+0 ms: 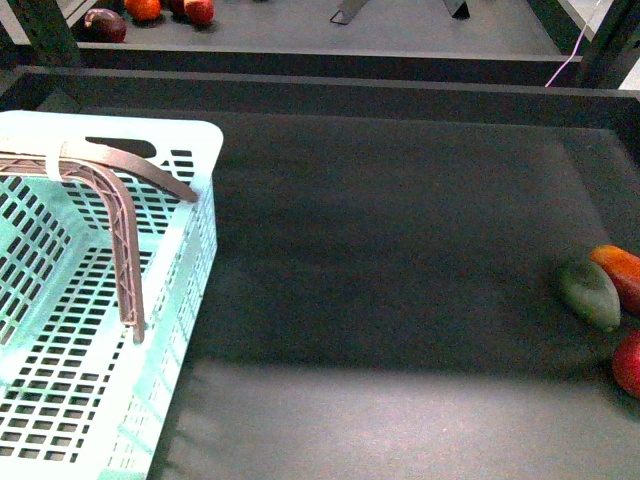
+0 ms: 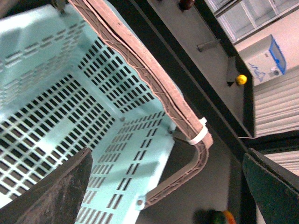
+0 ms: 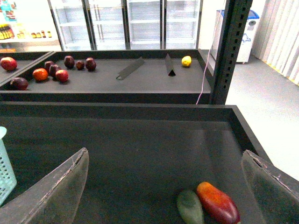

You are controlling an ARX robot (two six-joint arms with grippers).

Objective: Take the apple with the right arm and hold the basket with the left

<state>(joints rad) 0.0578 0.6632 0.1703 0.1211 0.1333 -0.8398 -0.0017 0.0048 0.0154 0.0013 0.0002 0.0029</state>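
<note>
The apple (image 1: 629, 365) is a red round shape half cut off by the front view's right edge, on the dark table. It does not show in the right wrist view. The mint basket (image 1: 90, 300) stands at the left, its brown handle (image 1: 120, 230) folded inward. In the left wrist view my left gripper (image 2: 163, 196) hangs open above the basket (image 2: 93, 116), near the handle (image 2: 154, 79) and its white band (image 2: 198, 135), touching nothing. My right gripper (image 3: 163, 196) is open over the bare table, with nothing between its fingers (image 3: 51, 191).
A dark green mango (image 1: 590, 293) and an orange-red oblong fruit (image 1: 620, 272) lie together just behind the apple. The mango (image 3: 190, 207) and oblong fruit (image 3: 217, 203) also show below the right gripper. A raised wall (image 1: 320, 95) bounds the table's back. Behind it, a shelf holds several fruits (image 3: 51, 72).
</note>
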